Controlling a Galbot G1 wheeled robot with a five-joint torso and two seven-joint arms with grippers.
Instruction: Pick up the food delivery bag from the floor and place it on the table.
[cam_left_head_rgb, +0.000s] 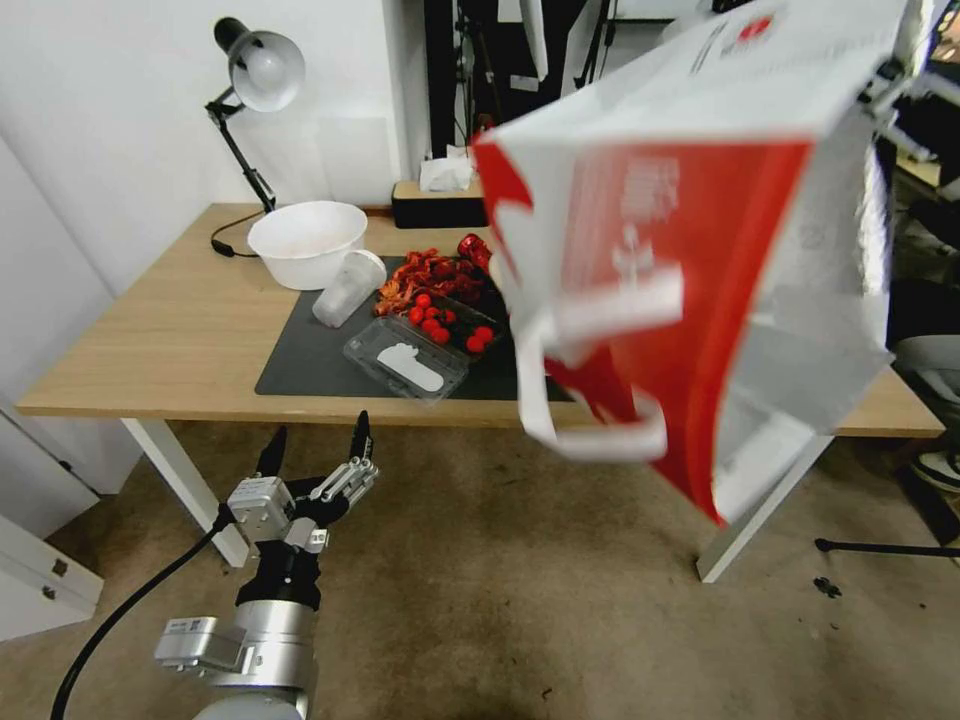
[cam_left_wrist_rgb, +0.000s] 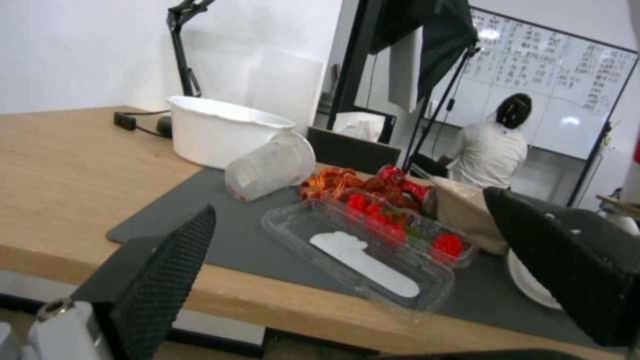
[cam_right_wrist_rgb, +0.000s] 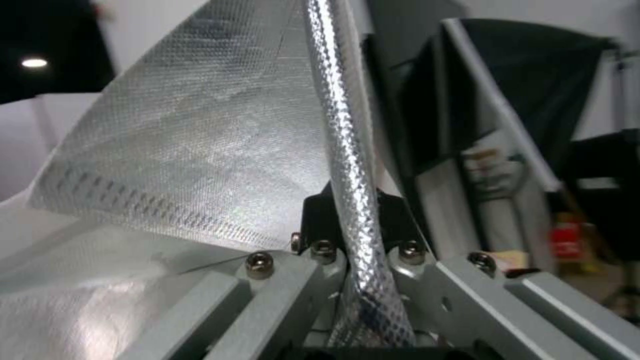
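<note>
The food delivery bag (cam_left_head_rgb: 700, 290), white and red with white strap handles, hangs tilted in the air over the right end of the table (cam_left_head_rgb: 150, 330). Its bottom corner dips below the table's front edge. My right gripper (cam_right_wrist_rgb: 350, 220) is shut on the bag's silver foil rim (cam_right_wrist_rgb: 200, 150) and shows at the bag's upper right (cam_left_head_rgb: 885, 85) in the head view. My left gripper (cam_left_head_rgb: 318, 440) is open and holds nothing, low in front of the table's front edge, left of the bag. Its black fingers (cam_left_wrist_rgb: 167, 270) frame the tabletop (cam_left_wrist_rgb: 60, 165).
A white bowl stands at the back left corner of the dark grey mat (cam_left_head_rgb: 300, 370). On the mat lie a tipped plastic cup (cam_left_head_rgb: 345, 290), a clear clamshell box (cam_left_head_rgb: 405, 360) with red fruit, red food and a can. A desk lamp (cam_left_head_rgb: 255, 70) stands at the back left. Bare concrete floor lies before the table.
</note>
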